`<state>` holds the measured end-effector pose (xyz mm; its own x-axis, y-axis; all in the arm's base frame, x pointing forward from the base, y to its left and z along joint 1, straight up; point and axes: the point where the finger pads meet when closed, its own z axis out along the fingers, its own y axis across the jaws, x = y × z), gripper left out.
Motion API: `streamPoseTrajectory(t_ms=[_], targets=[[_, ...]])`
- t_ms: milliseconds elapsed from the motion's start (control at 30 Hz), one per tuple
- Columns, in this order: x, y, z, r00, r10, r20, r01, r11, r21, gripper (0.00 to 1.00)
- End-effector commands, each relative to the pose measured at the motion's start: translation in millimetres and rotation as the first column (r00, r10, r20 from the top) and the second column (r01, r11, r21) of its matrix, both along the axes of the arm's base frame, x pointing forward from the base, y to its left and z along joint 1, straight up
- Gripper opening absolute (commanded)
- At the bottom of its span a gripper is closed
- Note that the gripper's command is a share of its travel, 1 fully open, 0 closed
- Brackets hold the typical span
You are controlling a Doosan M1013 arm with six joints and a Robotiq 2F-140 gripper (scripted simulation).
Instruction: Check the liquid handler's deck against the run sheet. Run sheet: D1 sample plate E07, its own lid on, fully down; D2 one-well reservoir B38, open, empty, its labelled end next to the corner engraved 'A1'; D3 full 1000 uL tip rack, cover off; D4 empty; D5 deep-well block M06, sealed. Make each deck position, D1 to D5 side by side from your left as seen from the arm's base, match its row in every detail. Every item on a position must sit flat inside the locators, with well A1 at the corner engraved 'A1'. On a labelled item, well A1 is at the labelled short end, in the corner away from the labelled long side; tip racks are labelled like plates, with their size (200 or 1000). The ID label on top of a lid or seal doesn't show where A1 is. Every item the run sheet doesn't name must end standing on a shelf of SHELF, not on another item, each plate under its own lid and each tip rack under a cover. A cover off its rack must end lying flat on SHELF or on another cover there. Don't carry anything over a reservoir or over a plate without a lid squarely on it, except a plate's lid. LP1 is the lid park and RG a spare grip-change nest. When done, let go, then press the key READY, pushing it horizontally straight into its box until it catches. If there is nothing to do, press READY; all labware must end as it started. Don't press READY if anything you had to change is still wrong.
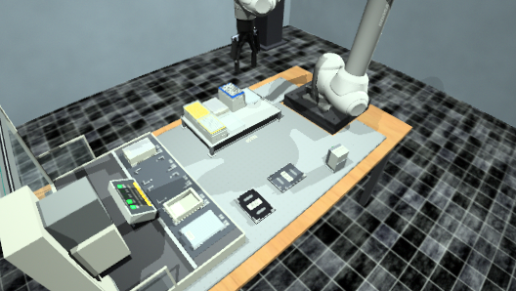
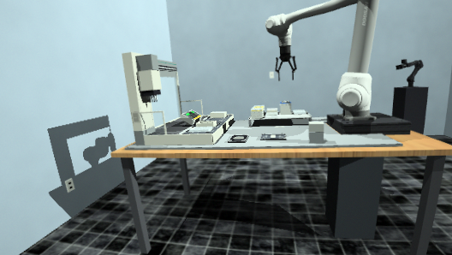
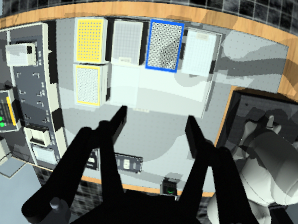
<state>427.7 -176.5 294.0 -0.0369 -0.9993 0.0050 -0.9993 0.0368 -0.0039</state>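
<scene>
My gripper (image 1: 244, 51) (image 2: 285, 72) (image 3: 156, 118) is open and empty, high above the table near the shelf's far side. The liquid handler's deck (image 1: 161, 183) (image 2: 214, 128) lies at the table's left end. On it stand a white lidded plate (image 1: 139, 150) at the far end, an open one-well reservoir (image 1: 183, 204), and a pale flat-topped plate (image 1: 202, 228) at the near end. Between the far plate and the reservoir the positions look bare. The shelf (image 1: 254, 122) (image 3: 160, 92) carries two yellow racks (image 1: 197, 109) (image 1: 213, 124), a white plate (image 1: 215, 104), a blue tip rack (image 1: 231, 94) (image 3: 164, 44) and a flat white piece (image 1: 254, 100) (image 3: 201, 51).
Two black nests (image 1: 286, 178) (image 1: 255, 205) lie on the grey mat near the table's front edge. A small grey box (image 1: 337, 157) (image 2: 316, 130) stands beside the arm's base (image 1: 322, 112). The handler's gantry (image 2: 143, 85) rises over the deck, with a green-lit panel (image 1: 131, 199).
</scene>
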Motion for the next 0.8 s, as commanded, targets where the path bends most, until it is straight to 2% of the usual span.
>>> streamPoseTrajectory(t_ms=[0,367,433,767], targets=[[0.3,-13.0,0.6,1.000,0.000,0.001,0.000,1.000,0.000,0.66],[0.1,-68.0,0.9,1.000,0.000,0.001,0.000,1.000,0.000,0.66],[0.1,-68.0,0.9,1.000,0.000,0.001,0.000,1.000,0.000,0.66],[-0.1,-116.2,1.1,1.000,0.000,0.001,0.000,1.000,0.000,0.66]])
